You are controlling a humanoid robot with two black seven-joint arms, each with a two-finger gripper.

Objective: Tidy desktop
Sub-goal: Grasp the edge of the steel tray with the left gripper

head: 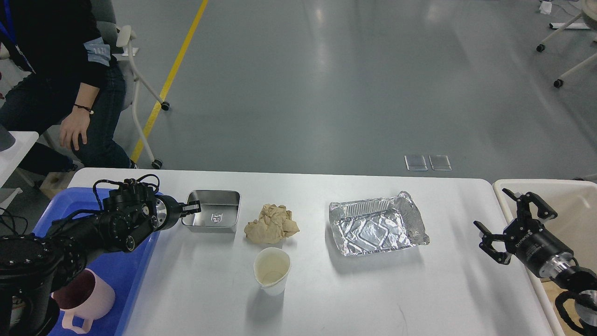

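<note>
The white desktop (373, 294) holds a small steel tin (215, 217), a crumpled brown paper ball (272, 224), a white paper cup (272, 269) and a crumpled foil tray (376, 228). My left gripper (192, 207) reaches from over the blue tray and is shut on the tin's left rim. The tin still rests on the desktop. My right gripper (507, 217) is open and empty, hovering at the desktop's right edge beside the cream bin.
A blue tray (130, 261) at the left edge holds a pink mug (88, 298). A cream bin (576, 200) stands off the right edge. A seated person (60, 93) and a chair are beyond the far left corner.
</note>
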